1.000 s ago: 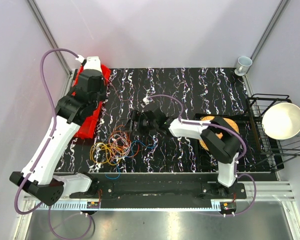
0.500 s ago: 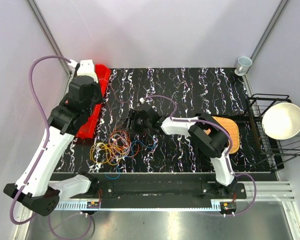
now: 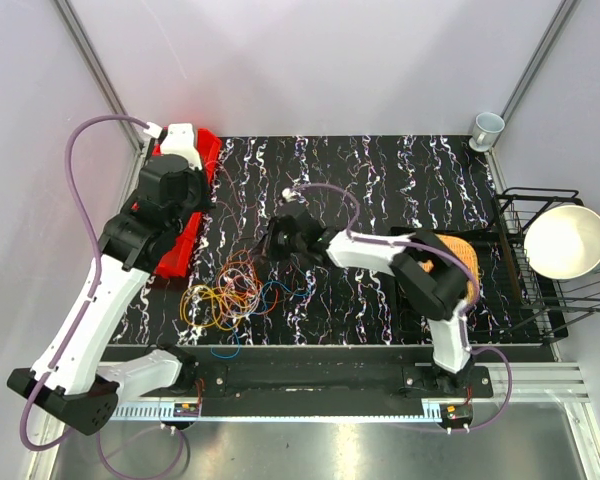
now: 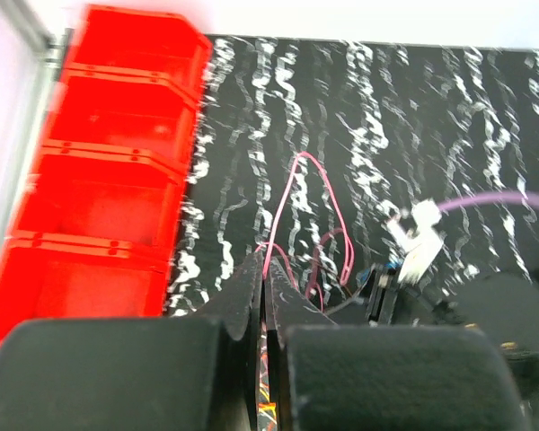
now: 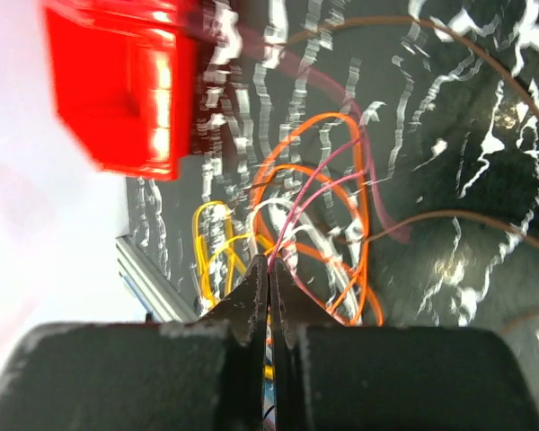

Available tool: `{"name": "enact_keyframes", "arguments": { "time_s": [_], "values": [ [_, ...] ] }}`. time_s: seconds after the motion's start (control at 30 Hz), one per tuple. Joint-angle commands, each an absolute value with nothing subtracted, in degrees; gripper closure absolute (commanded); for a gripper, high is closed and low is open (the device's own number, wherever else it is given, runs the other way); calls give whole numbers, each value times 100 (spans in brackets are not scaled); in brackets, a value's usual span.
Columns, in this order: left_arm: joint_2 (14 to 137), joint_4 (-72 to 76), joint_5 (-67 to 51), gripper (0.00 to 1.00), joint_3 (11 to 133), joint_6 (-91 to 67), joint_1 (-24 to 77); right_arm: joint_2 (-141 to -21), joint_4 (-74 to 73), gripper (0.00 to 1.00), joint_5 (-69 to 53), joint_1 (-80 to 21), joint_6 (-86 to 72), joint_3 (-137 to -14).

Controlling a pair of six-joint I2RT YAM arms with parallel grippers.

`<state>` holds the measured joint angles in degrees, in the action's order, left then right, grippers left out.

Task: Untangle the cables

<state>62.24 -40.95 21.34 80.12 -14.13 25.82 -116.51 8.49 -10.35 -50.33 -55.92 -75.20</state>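
Black marbled tabletop carries tangled cables; left hand and right hand are each clamped shut on a pink cable.

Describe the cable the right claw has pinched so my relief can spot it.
Find the cable pile at the front left of the black marbled table. The right claw is shut there on a thin pink cable; the orange and yellow loops beside it lie loose.
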Motion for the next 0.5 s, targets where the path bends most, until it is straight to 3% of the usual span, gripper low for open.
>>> {"name": "enact_keyframes", "arguments": {
  "time_s": [0.0,0.27,0.47],
  "values": [
    [6179,-3805,1109,100,7910,-1345,2566,-10058,230,100,-502,-5036,-4765,-7953],
    [5907,-3806,-1034,100,7560,-1722,2584,-8878,-220,100,-615,-4834,-4491,-7902],
    [5739,-3551,-1397,100,7085,-1837,2637,-8640,-167,100,-694,-4834,-4561,-7752]
  ]
}}
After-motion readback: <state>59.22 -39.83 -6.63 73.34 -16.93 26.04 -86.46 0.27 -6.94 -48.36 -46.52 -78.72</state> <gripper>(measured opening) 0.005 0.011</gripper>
